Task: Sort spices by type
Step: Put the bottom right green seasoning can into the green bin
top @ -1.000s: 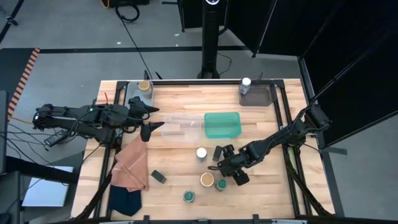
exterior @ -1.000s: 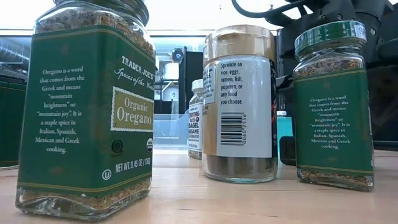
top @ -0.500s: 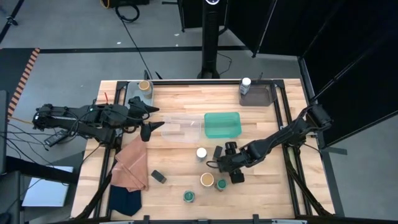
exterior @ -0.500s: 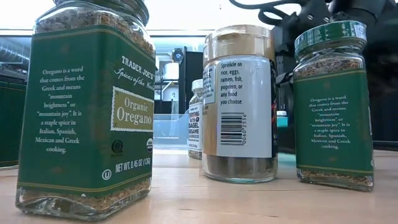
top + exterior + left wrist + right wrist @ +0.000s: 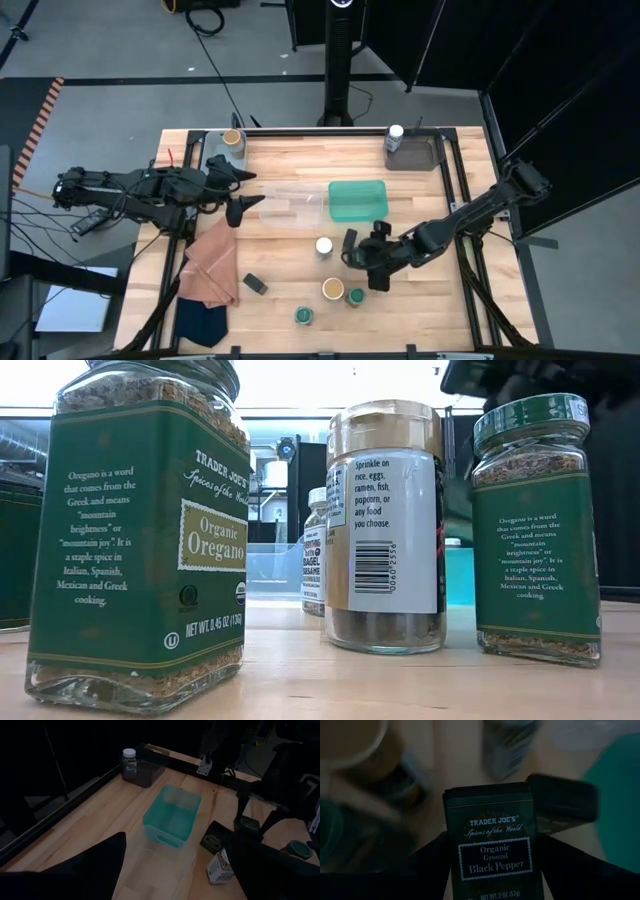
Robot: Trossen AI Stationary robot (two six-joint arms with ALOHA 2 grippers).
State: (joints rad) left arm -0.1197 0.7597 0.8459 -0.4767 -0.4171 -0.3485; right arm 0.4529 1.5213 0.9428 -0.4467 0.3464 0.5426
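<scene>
The right hand (image 5: 366, 258) clasps a black pepper tin (image 5: 492, 845) just above the bench (image 5: 420, 310), near the white-lidded jar (image 5: 324, 245) and teal tray (image 5: 357, 200). The left hand (image 5: 245, 192) waits spread wide by the clear tray (image 5: 290, 205).

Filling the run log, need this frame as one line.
phase: grasp | right tool: closed on black pepper tin, near teal tray | left tool: open, idle at clear tray
</scene>
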